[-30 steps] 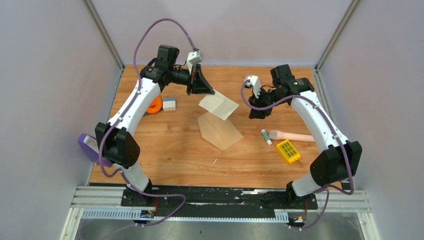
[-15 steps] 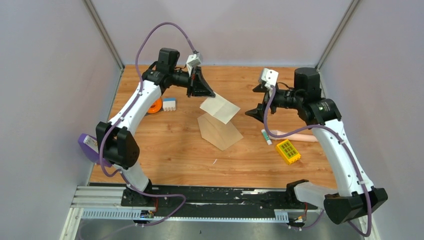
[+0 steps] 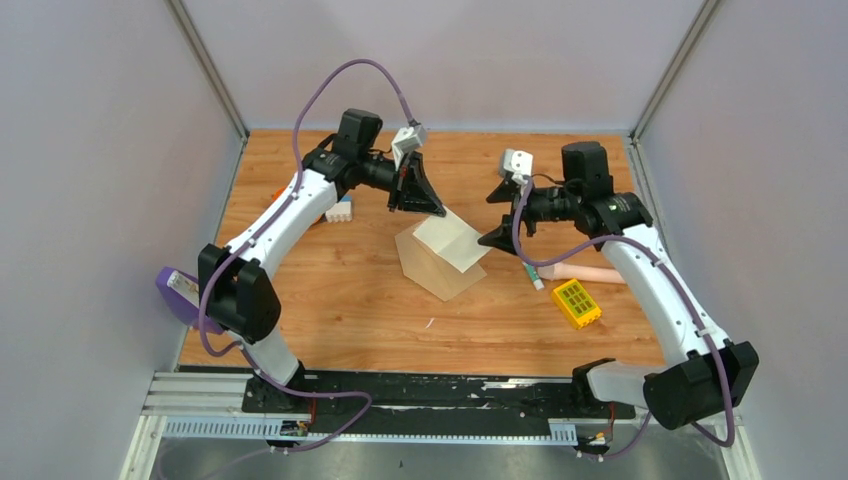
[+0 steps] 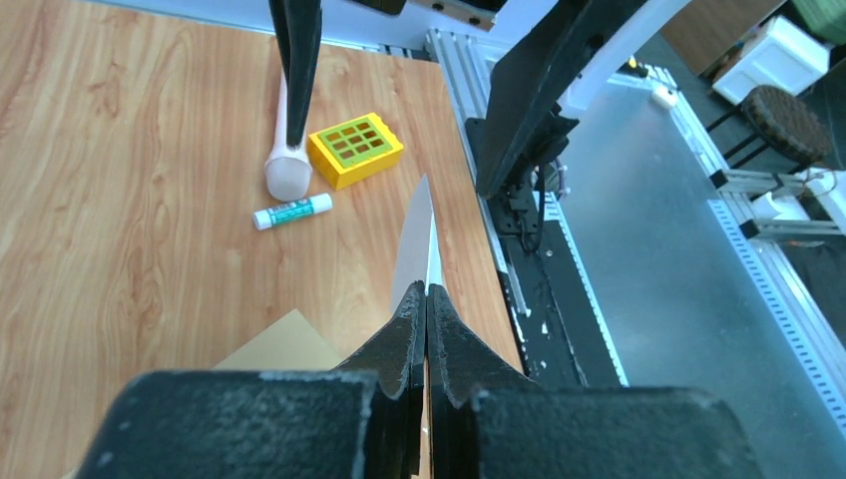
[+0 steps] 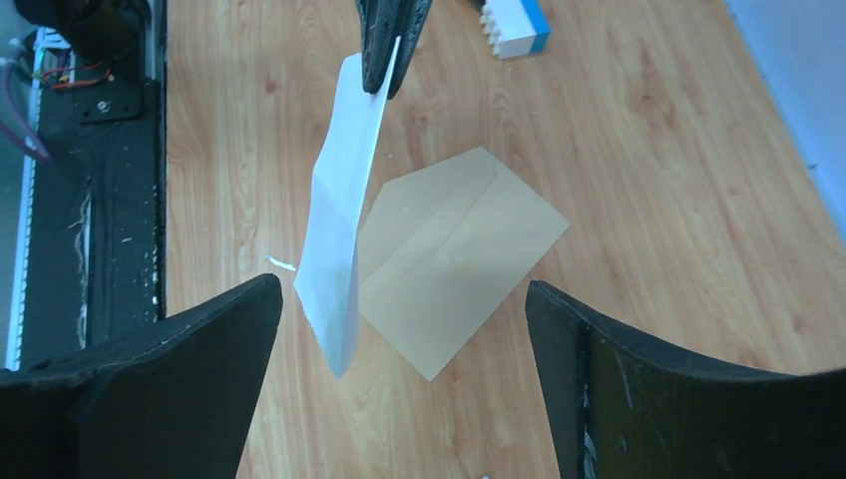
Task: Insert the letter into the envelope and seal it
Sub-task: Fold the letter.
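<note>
Toward the far left of the worktop, a white and blue block sits just beside the left arm. The left claw is pinched tight on the top edge of the letter. The left wrist view shows its fingers pressed together, with the sheet running out edge-on between them. The letter hangs tilted in the air from that grip, over the far part of the envelope, which lies flat around the middle of the worktop. Whether the sheet's lower corner touches the envelope cannot be told. Just right of the letter, the right claw stands spread wide and holds nothing, with its mouth turned toward the sheet. Its own camera frames the hanging letter and the envelope between its two fingers. Further toward the right edge lie a glue stick and, just beside it, a pale rounded stick. A yellow block sits on the near side of those two.
</note>
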Controlling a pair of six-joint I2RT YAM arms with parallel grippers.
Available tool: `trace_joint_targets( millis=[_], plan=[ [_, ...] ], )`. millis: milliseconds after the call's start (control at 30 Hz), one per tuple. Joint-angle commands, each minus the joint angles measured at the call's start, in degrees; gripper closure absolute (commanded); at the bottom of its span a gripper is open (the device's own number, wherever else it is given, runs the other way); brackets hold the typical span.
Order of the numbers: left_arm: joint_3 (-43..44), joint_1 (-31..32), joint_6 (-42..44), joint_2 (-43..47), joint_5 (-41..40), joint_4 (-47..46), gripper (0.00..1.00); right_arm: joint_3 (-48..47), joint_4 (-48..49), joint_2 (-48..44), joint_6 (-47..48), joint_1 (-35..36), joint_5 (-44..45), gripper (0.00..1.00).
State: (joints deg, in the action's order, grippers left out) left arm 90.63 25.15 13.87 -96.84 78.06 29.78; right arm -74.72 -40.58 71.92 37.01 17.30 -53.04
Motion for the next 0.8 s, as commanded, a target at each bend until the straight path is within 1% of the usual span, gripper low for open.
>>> trace_joint_targets(
  millis=[0,67,200,300,367,467,567,767],
  plan=[
    [4.2,1.9,7.8,1.2,-3.0,7.9,1.00,2.8,-0.3,0.5,3.7,2.7,-1.3,0.06],
    [4.7,2.4,9.2,0.9,-3.6,9.0,1.00,3.7,-0.9,0.6,4.3,3.4,-1.0,0.09],
    [4.9,2.5,9.2,0.6,-4.7,8.8,1.00,4.8,-2.1,0.3,5.6,3.7,-2.4,0.20],
    [4.8,2.5,9.8,0.6,-5.3,9.0,1.00,5.8,-2.1,0.3,6.1,3.9,-2.5,0.36],
    [4.5,2.5,10.2,0.7,-5.7,9.2,1.00,5.9,-2.4,0.4,6.0,4.0,-2.7,0.43],
    [4.2,2.4,10.7,0.9,-6.1,9.6,1.00,6.1,-3.2,0.0,6.6,4.1,-2.6,0.49],
    [4.2,2.5,11.4,1.4,-6.6,10.4,1.00,7.0,-3.7,-1.0,7.9,4.2,-2.5,0.51],
    [3.8,2.5,11.3,2.0,-6.7,9.9,1.00,8.2,-4.5,-2.0,8.9,4.4,-3.8,0.65]
  ],
)
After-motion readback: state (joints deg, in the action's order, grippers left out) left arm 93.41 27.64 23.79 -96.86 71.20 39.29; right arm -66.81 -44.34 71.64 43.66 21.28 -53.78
